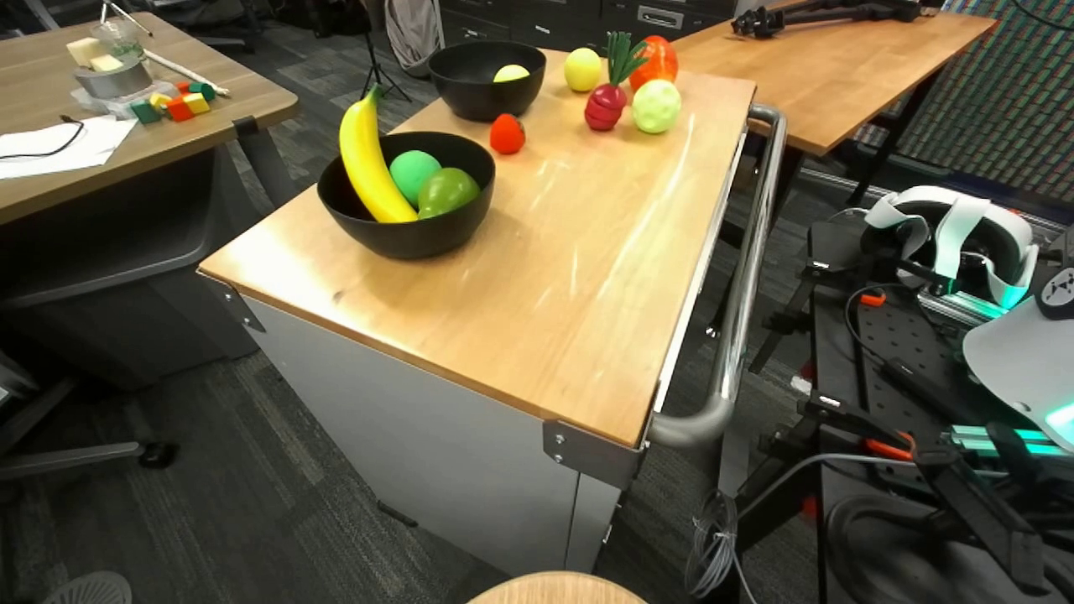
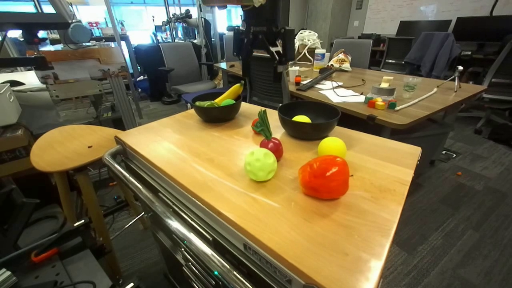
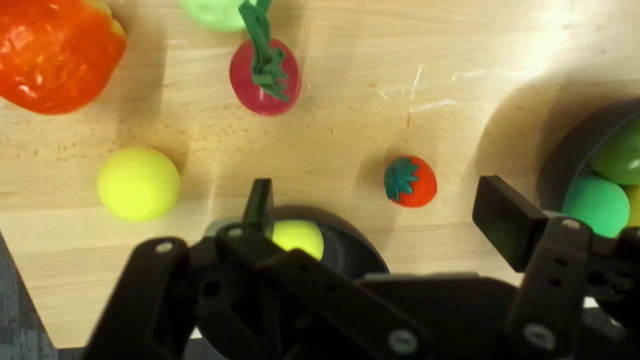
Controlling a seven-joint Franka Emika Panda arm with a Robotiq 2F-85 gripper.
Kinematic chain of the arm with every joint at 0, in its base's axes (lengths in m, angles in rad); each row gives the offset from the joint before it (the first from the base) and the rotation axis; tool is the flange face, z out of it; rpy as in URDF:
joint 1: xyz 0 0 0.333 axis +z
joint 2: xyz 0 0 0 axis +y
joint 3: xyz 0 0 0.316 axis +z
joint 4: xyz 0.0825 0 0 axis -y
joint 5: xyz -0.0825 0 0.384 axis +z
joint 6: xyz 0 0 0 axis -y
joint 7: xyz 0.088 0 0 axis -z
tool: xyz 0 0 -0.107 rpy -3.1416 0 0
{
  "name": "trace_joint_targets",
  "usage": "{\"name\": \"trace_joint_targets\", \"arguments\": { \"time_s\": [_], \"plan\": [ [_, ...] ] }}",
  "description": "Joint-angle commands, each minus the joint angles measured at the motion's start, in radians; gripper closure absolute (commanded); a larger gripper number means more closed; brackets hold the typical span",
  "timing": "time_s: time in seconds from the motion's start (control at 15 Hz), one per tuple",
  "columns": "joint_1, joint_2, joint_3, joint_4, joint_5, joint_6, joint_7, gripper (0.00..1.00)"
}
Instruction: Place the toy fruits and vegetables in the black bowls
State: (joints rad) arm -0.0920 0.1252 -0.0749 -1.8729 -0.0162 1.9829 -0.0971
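In an exterior view, a black bowl holds a banana, a green ball and a darker green fruit. The second black bowl has a yellow ball inside. Loose on the wooden top lie a strawberry, a red radish with green leaves, a yellow ball, a pale green ball and an orange-red pepper. My gripper hangs above the cart, wide open and holding nothing. Seen from the wrist, the strawberry shows between its fingers, well below them.
A metal handle rail runs along one side of the cart top. Beside the cart stand a round wooden stool and a desk with toy blocks and papers. A headset rests on a black stand.
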Motion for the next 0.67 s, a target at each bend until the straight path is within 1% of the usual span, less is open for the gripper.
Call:
{"name": "trace_joint_targets", "arguments": {
  "time_s": [0.0,0.4,0.47,0.53,0.6],
  "plan": [
    [-0.007,-0.018,-0.012,-0.039,-0.052,-0.030,-0.046,0.00],
    [-0.006,0.008,-0.018,-0.090,-0.146,-0.014,-0.057,0.00],
    [-0.009,0.024,-0.016,-0.091,-0.139,-0.002,-0.067,0.11],
    [-0.007,0.047,-0.018,-0.088,-0.150,0.012,-0.043,0.26],
    [-0.007,0.061,-0.018,-0.086,-0.152,0.005,-0.039,0.32]
  ]
}}
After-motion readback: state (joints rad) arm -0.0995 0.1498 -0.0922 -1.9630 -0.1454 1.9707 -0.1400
